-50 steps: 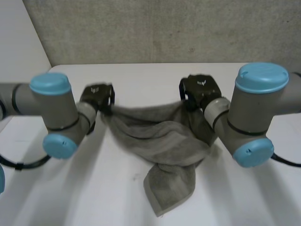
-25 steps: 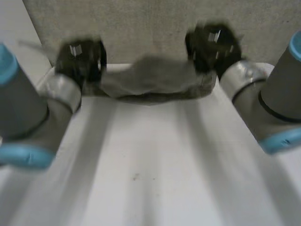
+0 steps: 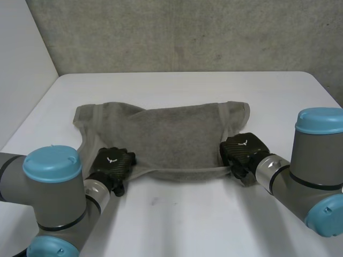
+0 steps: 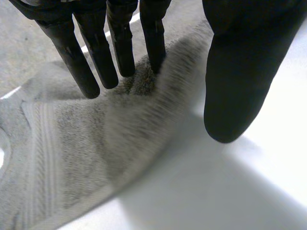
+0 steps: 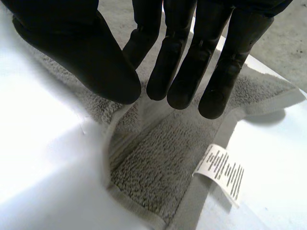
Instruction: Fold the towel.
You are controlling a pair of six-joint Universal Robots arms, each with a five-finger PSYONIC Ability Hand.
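Note:
The grey towel (image 3: 171, 136) lies spread flat across the middle of the white table (image 3: 182, 219), its far corners flaring out to either side. My left hand (image 3: 112, 162) is at the towel's near left corner. Its straight fingers (image 4: 96, 52) rest with their tips on the towel (image 4: 72, 158), the thumb stands apart over bare table, and the hand is open. My right hand (image 3: 244, 152) is at the near right corner. Its thumb and fingers (image 5: 182, 57) pinch the hem of the towel (image 5: 158, 167), beside a white care label (image 5: 221, 168).
A grey wall (image 3: 177, 32) stands behind the table's far edge and a white wall (image 3: 21, 64) runs along its left side. Bare table lies in front of the towel, between my two arms.
Both hands swung the hanging towel up and away from me, then laid it flat on the table and drew back to its near edge. The left hand has opened.

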